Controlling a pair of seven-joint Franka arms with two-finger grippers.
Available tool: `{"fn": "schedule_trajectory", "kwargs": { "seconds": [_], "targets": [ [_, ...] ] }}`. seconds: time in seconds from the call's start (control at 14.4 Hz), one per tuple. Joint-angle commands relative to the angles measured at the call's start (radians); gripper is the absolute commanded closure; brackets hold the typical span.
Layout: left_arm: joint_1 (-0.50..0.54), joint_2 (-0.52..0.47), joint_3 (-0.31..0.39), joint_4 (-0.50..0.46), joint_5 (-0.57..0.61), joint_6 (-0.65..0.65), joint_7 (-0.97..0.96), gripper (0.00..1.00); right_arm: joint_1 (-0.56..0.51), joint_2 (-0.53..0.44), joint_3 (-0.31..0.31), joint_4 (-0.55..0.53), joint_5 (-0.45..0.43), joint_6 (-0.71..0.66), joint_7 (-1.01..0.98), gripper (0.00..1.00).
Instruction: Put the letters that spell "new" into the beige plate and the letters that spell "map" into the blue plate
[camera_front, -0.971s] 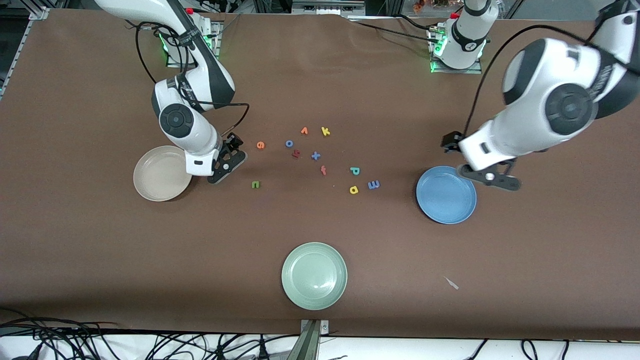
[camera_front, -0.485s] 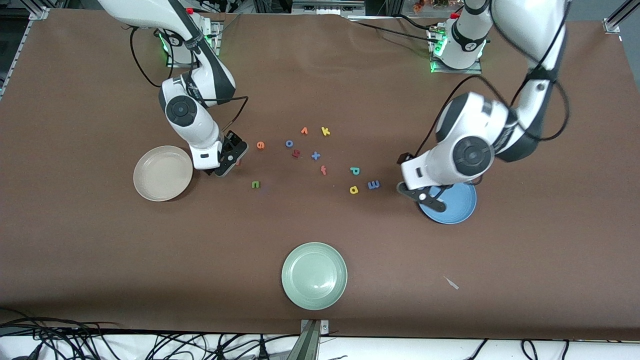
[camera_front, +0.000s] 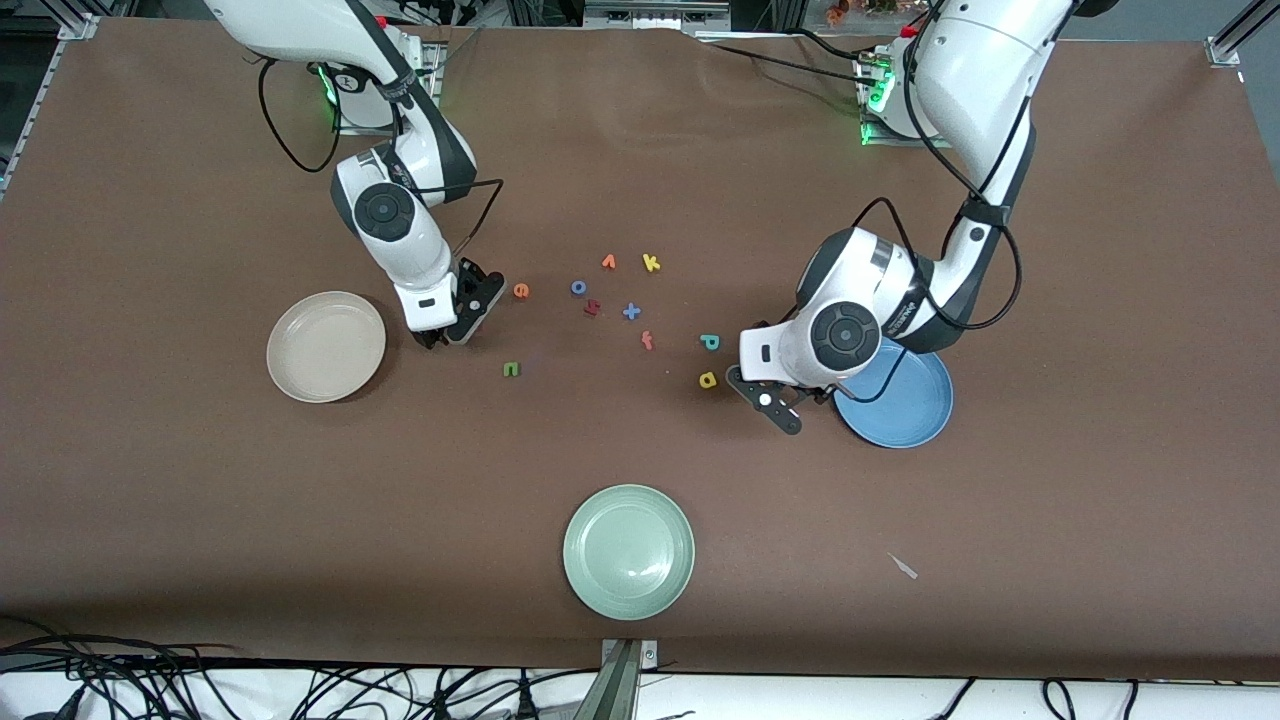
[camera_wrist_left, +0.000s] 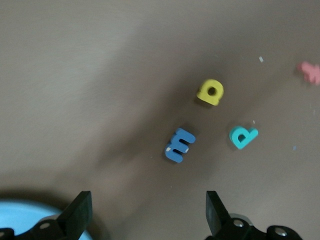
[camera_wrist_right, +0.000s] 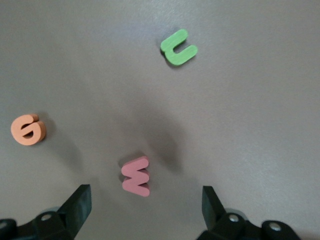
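Observation:
My right gripper (camera_front: 452, 322) hangs open low over the pinkish-red w (camera_wrist_right: 136, 176), which lies just ahead of its fingertips (camera_wrist_right: 80, 204); the front view hides this letter. The orange e (camera_front: 521, 290) and green n (camera_front: 511, 369) lie close by, with the beige plate (camera_front: 326, 346) beside the gripper. My left gripper (camera_front: 772, 402) is open too, at the edge of the blue plate (camera_front: 905, 405). The blue m (camera_wrist_left: 180, 145) lies ahead of its jaws, under the arm in the front view. The yellow a (camera_front: 708, 380) and teal p (camera_front: 709, 342) sit beside it.
More letters lie mid-table: a blue o (camera_front: 578, 287), an orange v (camera_front: 608, 262), a yellow k (camera_front: 651, 263), a red f (camera_front: 647, 341), a blue cross shape (camera_front: 631, 312) and a dark red one (camera_front: 591, 308). A pale green plate (camera_front: 628, 551) sits near the front edge.
The left arm swung down from beside the blue plate to its letter-side edge, covering the m. The right gripper dropped lower beside the beige plate. Both stayed open.

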Motion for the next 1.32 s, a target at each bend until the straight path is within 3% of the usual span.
{"fn": "schedule_trajectory", "kwargs": {
  "seconds": [0.0,0.28,0.55,0.83,0.97,1.18,1.25],
  "targets": [
    [-0.030,0.035,0.014,0.014,-0.018,0.041,0.102,0.00,0.003,0.023,-0.001,-0.010,-0.036,0.027,-0.024,0.11],
    [-0.080,0.078,0.015,0.000,0.007,0.117,0.112,0.00,0.003,0.038,-0.001,-0.008,-0.067,0.027,-0.026,0.27],
    [-0.091,0.087,0.015,-0.001,0.007,0.118,0.112,0.00,0.013,0.040,-0.001,-0.005,-0.068,0.027,-0.024,0.54],
    [-0.091,0.089,0.015,-0.020,0.008,0.123,0.109,0.00,0.017,0.046,-0.001,-0.005,-0.067,0.029,-0.023,0.74],
    [-0.096,0.089,0.017,-0.043,0.008,0.164,0.101,0.00,0.017,0.047,-0.001,-0.002,-0.067,0.029,-0.020,0.78],
    [-0.099,0.089,0.017,-0.069,0.045,0.209,0.096,0.00,0.014,0.037,-0.004,0.017,-0.065,0.012,-0.020,0.97],
    [-0.097,0.087,0.017,-0.067,0.059,0.209,0.096,0.00,0.011,0.028,-0.009,0.030,-0.062,-0.023,-0.020,1.00]
  ]
}}
